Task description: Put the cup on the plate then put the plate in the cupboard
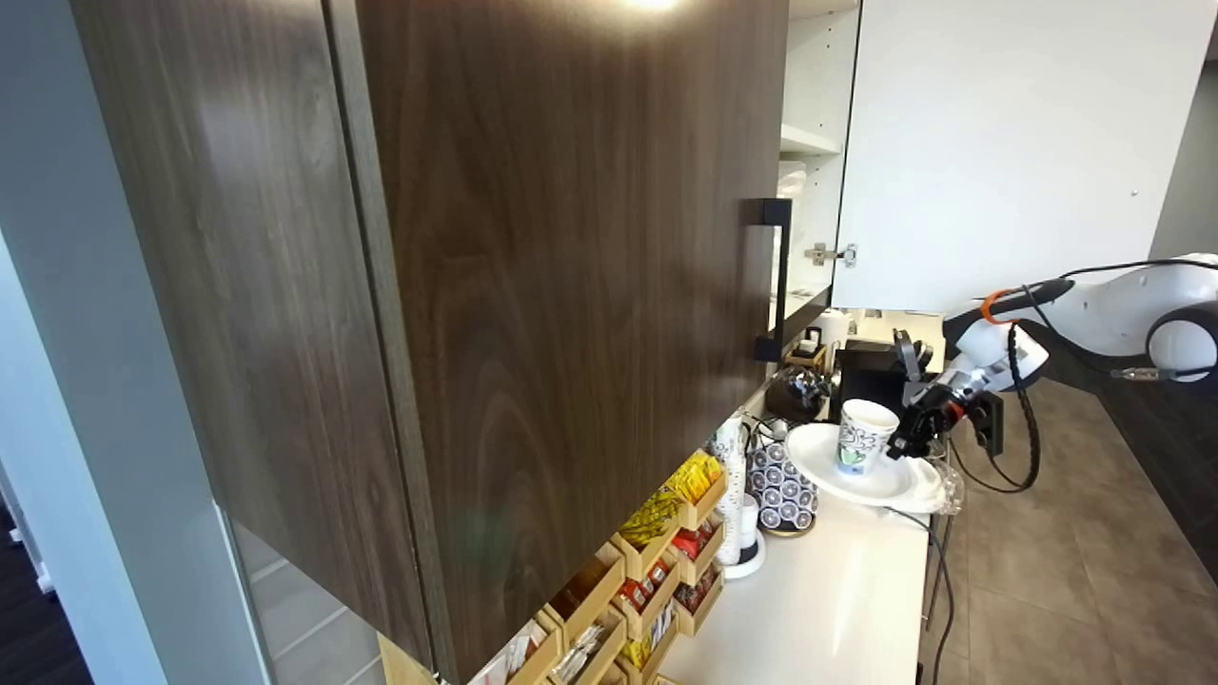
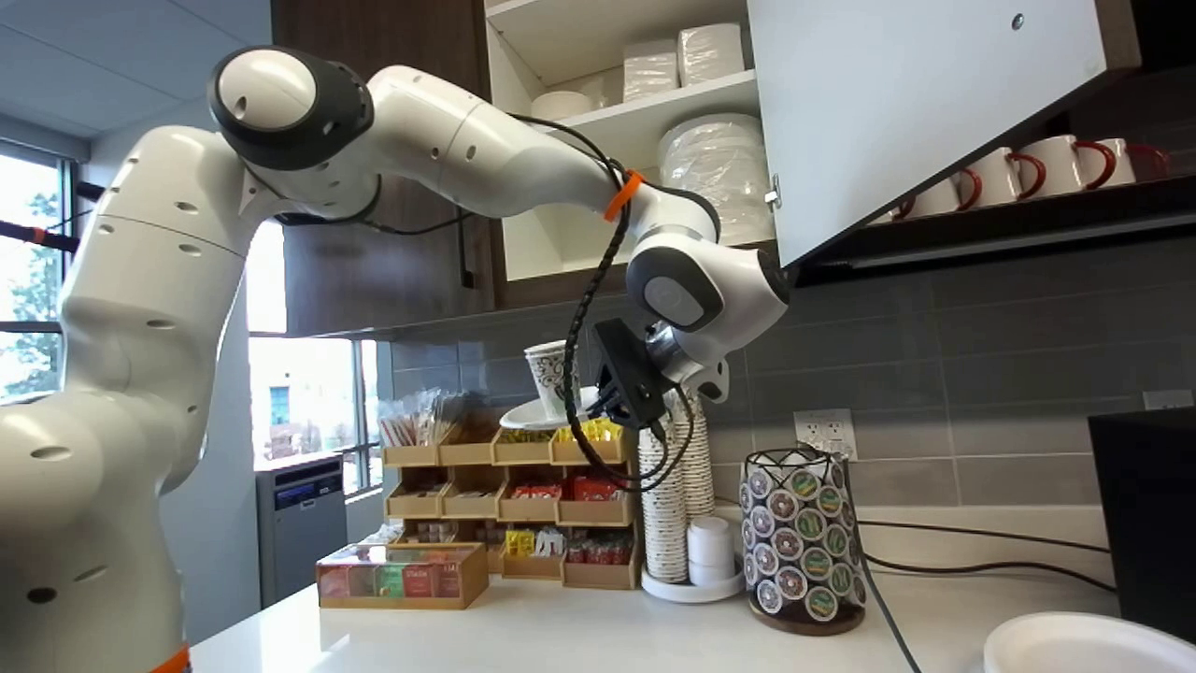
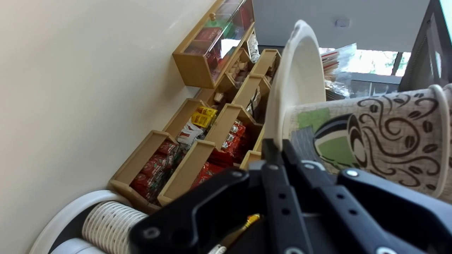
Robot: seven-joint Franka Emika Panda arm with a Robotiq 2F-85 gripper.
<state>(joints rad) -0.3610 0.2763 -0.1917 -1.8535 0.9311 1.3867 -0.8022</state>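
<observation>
Because my gripper (image 3: 277, 147) pinches the plate (image 3: 298, 77) at one edge only, I worry most about it sagging or twisting when I lift. The patterned paper cup (image 2: 551, 377) stands on it, apparently unsecured, and the plate looks slightly tilted, so a jerk could slide the cup off the far side. Both hang below the open cupboard (image 2: 673, 103); should I rise too close, the cup could strike its edge, or the wrapped stack (image 2: 715, 168) could block the plate.
</observation>
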